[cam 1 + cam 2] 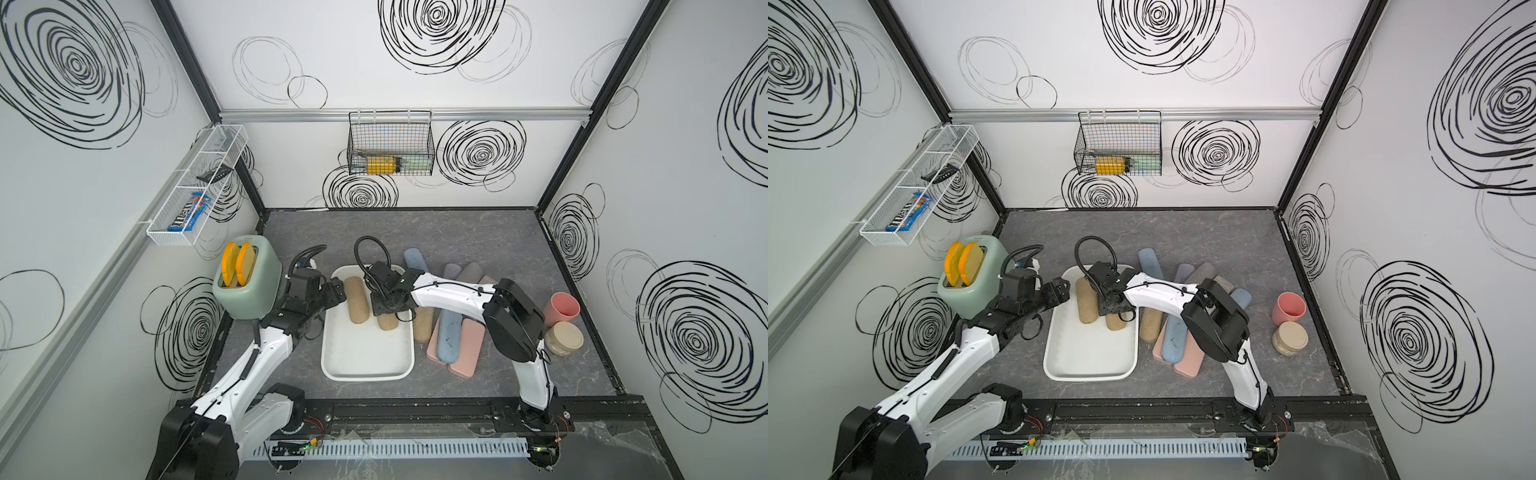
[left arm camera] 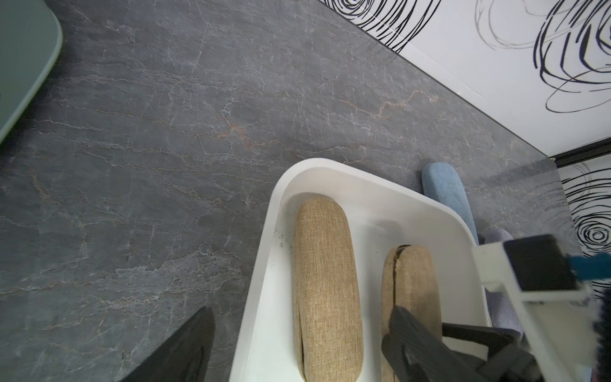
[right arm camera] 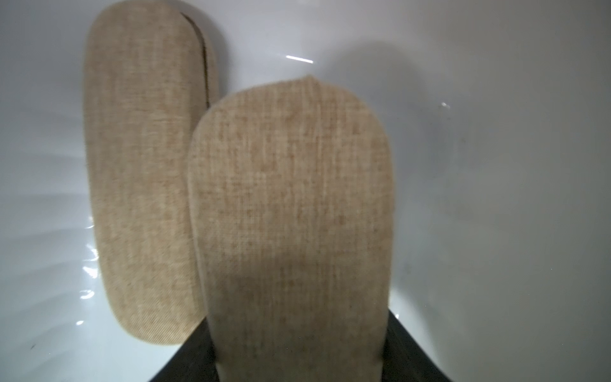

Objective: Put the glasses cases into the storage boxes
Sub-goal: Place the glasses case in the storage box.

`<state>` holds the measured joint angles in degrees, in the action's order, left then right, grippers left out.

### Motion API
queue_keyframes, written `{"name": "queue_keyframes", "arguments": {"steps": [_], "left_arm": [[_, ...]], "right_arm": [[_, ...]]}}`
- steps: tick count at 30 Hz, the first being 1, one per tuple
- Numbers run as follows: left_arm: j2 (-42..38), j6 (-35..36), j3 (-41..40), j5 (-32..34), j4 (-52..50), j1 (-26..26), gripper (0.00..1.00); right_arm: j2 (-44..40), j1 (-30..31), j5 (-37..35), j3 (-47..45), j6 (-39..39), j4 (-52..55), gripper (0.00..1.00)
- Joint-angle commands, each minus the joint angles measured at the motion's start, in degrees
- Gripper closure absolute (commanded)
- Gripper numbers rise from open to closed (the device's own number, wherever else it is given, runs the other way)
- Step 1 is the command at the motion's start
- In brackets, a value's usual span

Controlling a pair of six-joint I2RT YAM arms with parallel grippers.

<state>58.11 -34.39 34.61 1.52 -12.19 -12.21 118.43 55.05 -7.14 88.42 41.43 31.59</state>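
Observation:
The white storage box (image 1: pixel 368 376) (image 1: pixel 1090 376) sits mid-table. One tan glasses case (image 1: pixel 356 301) (image 2: pixel 325 281) (image 3: pixel 142 165) lies flat inside it along the left wall. My right gripper (image 1: pixel 384 306) (image 3: pixel 299 347) is shut on a second tan glasses case (image 1: pixel 387 324) (image 3: pixel 291 198), low inside the box beside the first. My left gripper (image 1: pixel 338 291) (image 2: pixel 301 317) hovers open over the box's left rim, one finger outside it. More cases are piled right of the box: blue (image 1: pixel 417 259), lilac (image 1: pixel 451 272), grey (image 1: pixel 469 274), tan (image 1: pixel 423 324), another blue (image 1: pixel 451 338) and pink (image 1: pixel 467 351).
A green toaster (image 1: pixel 245 286) stands just left of my left arm. A pink cup (image 1: pixel 561 309) and a round lidded tub (image 1: pixel 564 338) sit at the right edge. Wire baskets (image 1: pixel 390 145) hang on the back and left walls.

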Motion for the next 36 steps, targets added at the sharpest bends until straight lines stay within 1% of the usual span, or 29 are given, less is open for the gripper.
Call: {"name": "queue_keyframes", "arguments": {"steps": [1,5,13,18,25,26,29,36], "left_arm": [[-0.9,-0.6,1.0,1.1,0.4,-0.2,0.13],[-0.9,-0.7,1.0,1.1,0.4,-0.1,0.13],[-1.7,-0.8,1.0,1.5,0.3,-0.2,0.13],[-1.3,-0.8,1.0,1.0,0.3,-0.4,0.13],[-1.5,-0.9,0.9,0.8,0.5,-0.3,0.13],[-1.5,-0.9,0.9,0.6,0.6,-0.3,0.13],[-1.1,-0.9,1.0,0.4,0.5,-0.4,0.13],[-0.7,-1.0,1.1,1.0,0.2,-0.6,0.14]], "right_arm": [[0.3,-0.2,1.0,1.6,-0.2,-3.6,0.47],[4.1,-0.5,-0.3,6.6,1.3,0.1,0.48],[8.4,-0.7,2.0,11.6,4.8,1.3,0.48],[11.3,-1.2,0.8,16.6,6.7,5.3,0.48],[12.5,-1.3,2.6,17.5,8.3,4.8,0.47],[12.7,-1.3,2.8,17.7,8.4,4.9,0.45],[12.4,-1.4,2.6,18.0,8.7,5.3,0.34],[9.5,-1.3,2.3,18.5,8.6,6.0,0.23]]}}
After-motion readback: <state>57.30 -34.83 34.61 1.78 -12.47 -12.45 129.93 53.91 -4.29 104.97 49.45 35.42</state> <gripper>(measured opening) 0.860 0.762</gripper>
